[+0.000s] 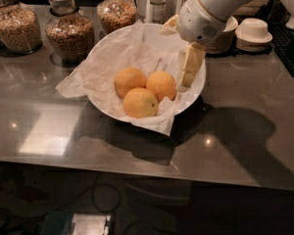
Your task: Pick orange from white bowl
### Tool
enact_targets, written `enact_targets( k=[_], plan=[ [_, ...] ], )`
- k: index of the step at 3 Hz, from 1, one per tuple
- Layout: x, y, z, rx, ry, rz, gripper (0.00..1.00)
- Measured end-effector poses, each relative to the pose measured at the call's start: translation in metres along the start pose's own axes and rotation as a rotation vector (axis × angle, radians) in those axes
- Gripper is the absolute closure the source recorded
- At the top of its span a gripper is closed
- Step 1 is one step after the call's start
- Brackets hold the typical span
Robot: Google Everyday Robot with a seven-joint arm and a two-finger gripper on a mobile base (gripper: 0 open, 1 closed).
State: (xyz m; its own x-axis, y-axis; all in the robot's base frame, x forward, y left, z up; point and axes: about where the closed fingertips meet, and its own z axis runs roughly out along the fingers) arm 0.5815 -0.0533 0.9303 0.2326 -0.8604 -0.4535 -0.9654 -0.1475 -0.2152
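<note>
Three alike oranges lie together in the white bowl, which is lined with crumpled white paper: one at the left, one at the right, one at the front. My gripper hangs from the white arm over the bowl's right side, just right of and above the right orange. Its pale yellow fingers point down toward the bowl's inner wall. They are spread apart and hold nothing, and touch no orange.
Three glass jars of grains and nuts stand behind the bowl at the left. A bottle stands at the back. Small stacked white bowls sit at the back right. The grey counter's front edge runs below.
</note>
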Motion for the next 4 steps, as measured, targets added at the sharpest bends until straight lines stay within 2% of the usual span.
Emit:
enact_targets(
  k=[1, 2, 3, 4],
  plan=[
    [0.000, 0.003, 0.013, -0.021, -0.031, 0.010, 0.11],
    [-0.001, 0.006, 0.022, -0.019, -0.059, 0.026, 0.30],
    [0.000, 0.007, 0.039, -0.032, -0.079, 0.044, 0.33],
    [0.003, 0.007, 0.053, -0.044, -0.086, 0.056, 0.31]
  ],
)
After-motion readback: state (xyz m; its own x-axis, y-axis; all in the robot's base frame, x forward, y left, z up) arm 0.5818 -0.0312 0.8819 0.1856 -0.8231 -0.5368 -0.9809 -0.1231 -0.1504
